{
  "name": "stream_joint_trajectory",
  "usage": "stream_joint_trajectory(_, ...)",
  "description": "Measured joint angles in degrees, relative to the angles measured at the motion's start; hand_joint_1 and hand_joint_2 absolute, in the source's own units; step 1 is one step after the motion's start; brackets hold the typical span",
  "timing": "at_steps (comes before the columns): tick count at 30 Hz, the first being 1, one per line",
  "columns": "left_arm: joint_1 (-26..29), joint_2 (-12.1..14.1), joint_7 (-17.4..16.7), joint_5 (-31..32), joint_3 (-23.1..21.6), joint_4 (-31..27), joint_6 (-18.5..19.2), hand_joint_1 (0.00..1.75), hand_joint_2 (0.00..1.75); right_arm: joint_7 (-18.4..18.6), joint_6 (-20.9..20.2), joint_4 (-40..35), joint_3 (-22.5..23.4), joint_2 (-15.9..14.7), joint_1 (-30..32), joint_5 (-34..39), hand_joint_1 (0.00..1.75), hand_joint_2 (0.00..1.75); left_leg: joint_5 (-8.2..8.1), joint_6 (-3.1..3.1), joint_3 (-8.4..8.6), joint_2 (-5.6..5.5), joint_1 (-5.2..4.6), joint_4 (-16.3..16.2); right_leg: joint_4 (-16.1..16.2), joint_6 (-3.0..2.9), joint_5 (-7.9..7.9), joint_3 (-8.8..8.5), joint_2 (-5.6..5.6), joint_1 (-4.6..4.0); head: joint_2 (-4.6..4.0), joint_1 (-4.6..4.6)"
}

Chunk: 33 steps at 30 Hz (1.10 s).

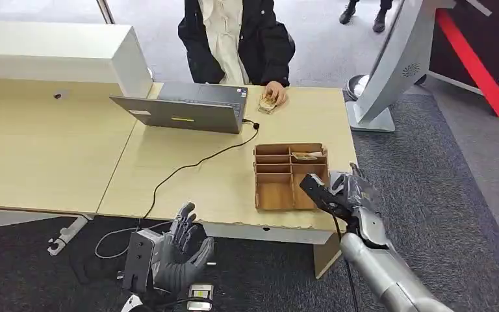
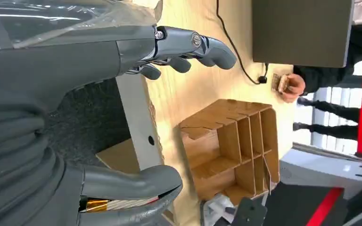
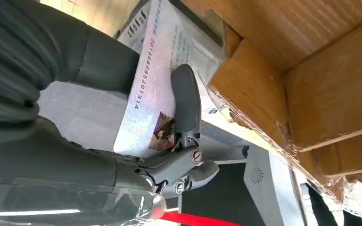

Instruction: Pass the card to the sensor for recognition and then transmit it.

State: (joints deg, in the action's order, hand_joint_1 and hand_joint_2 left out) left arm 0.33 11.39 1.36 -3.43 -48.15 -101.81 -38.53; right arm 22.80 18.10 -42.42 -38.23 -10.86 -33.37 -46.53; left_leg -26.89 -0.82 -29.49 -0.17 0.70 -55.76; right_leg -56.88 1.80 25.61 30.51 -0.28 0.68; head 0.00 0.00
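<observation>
Your right hand (image 1: 354, 195) pinches the card (image 3: 155, 80) firmly; keep it flat toward the sensor. Left hand (image 1: 183, 250) hangs empty, fingers apart.

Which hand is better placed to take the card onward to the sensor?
Right. The right hand already pinches the card beside the wooden tray; the left hand hangs open below the table edge.

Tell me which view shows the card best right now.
Right wrist view: the card lies close up under the right hand, print legible. Head view shows only a small pale patch of it; in the left wrist view I cannot make it out.
</observation>
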Motion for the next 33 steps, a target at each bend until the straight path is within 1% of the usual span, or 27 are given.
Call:
stream_joint_trajectory(9, 0.0, 0.2, 0.0, 0.0, 0.0, 0.0, -0.3, 0.0, 1.75, -0.7, 0.4, 1.9, -0.1, 0.8, -0.4, 0.2, 1.75, 1.75, 0.01, 0.0, 0.09, 0.0, 0.0, 0.0, 0.0, 0.0, -0.01, -0.08, 0.0, 0.0, 0.0, 0.02)
stream_joint_trajectory(14, -0.1, 0.3, 0.0, -0.3, 0.0, 0.0, -0.5, 0.0, 1.75, -1.8, 2.7, 3.2, -0.1, 1.2, -0.7, 0.9, 1.75, 1.75, 0.02, 0.01, 0.11, 0.01, 0.0, 0.0, 0.0, -0.01, -0.02, -0.08, 0.0, 0.0, 0.0, 0.02)
stream_joint_trajectory(16, -0.3, 0.3, 0.0, -0.5, -0.1, 0.0, -0.5, 0.0, 1.75, -2.6, 5.3, 3.4, -0.1, 1.2, -0.8, 1.0, 1.75, 1.75, 0.04, 0.05, 0.07, 0.0, 0.0, 0.0, 0.0, 0.0, -0.04, -0.07, 0.0, 0.0, 0.0, 0.02)
stream_joint_trajectory(18, -0.6, 0.4, 0.2, -0.7, -0.3, 0.0, -0.7, 0.0, 1.75, -3.4, 10.1, 2.9, 0.1, 1.2, -0.8, 0.1, 1.75, 1.75, 0.06, 0.06, 0.04, 0.0, -0.02, 0.0, 0.0, 0.0, -0.05, -0.04, 0.0, 0.0, 0.0, -0.02)
stream_joint_trajectory(20, -0.9, 0.5, 0.4, -0.7, -0.5, 0.0, -0.7, 0.0, 1.75, -3.1, 11.8, 0.9, 0.3, 1.1, -0.9, -2.0, 1.75, 1.75, 0.06, 0.06, 0.04, 0.02, -0.01, 0.0, 0.0, 0.01, -0.05, -0.04, 0.01, 0.0, 0.0, 0.0)
stream_joint_trajectory(22, -1.4, 0.5, 0.9, -0.7, -0.7, 0.0, -0.9, 0.0, 1.75, -2.6, 11.9, -2.2, 0.9, 0.8, -1.4, -4.7, 1.75, 1.75, 0.06, 0.06, 0.03, 0.02, -0.01, 0.0, 0.0, 0.01, -0.05, -0.03, 0.01, 0.0, 0.0, 0.02)
stream_joint_trajectory(25, -2.1, 0.5, 1.6, -0.9, -1.1, 0.0, -1.3, 0.0, 1.75, -1.9, 11.0, -6.9, 1.4, 0.8, -3.0, -8.4, 1.75, 1.75, 0.06, 0.06, 0.04, 0.02, -0.01, 0.0, 0.0, 0.01, -0.05, -0.01, 0.01, 0.01, 0.0, 0.0)
stream_joint_trajectory(28, -2.3, 0.5, 2.7, -1.1, -1.3, 0.0, -1.3, 0.0, 1.75, -1.3, 9.3, -11.4, 1.7, 0.7, -4.5, -10.1, 1.75, 1.75, 0.06, 0.06, 0.03, 0.02, 0.0, 0.0, 0.0, 0.0, -0.05, -0.01, 0.01, 0.0, 0.0, 0.02)
stream_joint_trajectory(33, -2.6, 0.4, 4.0, -1.6, -1.3, 0.1, -1.2, 0.0, 1.75, -1.3, 7.9, -16.3, 1.9, 0.7, -5.9, -11.8, 1.75, 1.75, 0.06, 0.05, 0.03, 0.02, 0.0, 0.0, 0.0, 0.0, -0.05, -0.01, 0.01, 0.0, 0.0, 0.02)
